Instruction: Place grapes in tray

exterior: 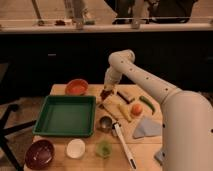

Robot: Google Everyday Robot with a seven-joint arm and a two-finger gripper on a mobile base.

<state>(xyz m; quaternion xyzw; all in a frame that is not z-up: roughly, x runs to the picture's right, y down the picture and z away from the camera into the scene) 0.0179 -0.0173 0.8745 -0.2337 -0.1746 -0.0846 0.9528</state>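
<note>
One gripper (107, 90), raised above the wooden table (59, 91), on the end of a white arm (142, 82). Right at its tip, a small dark reddish clump, by the look of it the grapes (105, 95). Touching or merely just beside: cannot tell. Cannot tell the gripper's opening either, nor any hold on the bunch.

Just left of the gripper as seen and nearer the camera, the green tray (64, 116), its far right corner close by. Grapes outside that tray, beyond the corner.

Left of the gripper and slightly farther back, an orange bowl (76, 87). Just right of the gripper, a dark rectangular bar (125, 95). Past that, a green pepper-like vegetable (146, 103) and a round orange fruit (136, 108). Below the gripper toward the camera, a pale yellowish item (121, 110), then a small metal cup (105, 123).

Well apart from the gripper, along the near edge: a dark red bowl (40, 152), a small white bowl (75, 148), a small green cup (104, 148), a long white utensil (124, 146) and a grey-blue cloth (146, 127).
</note>
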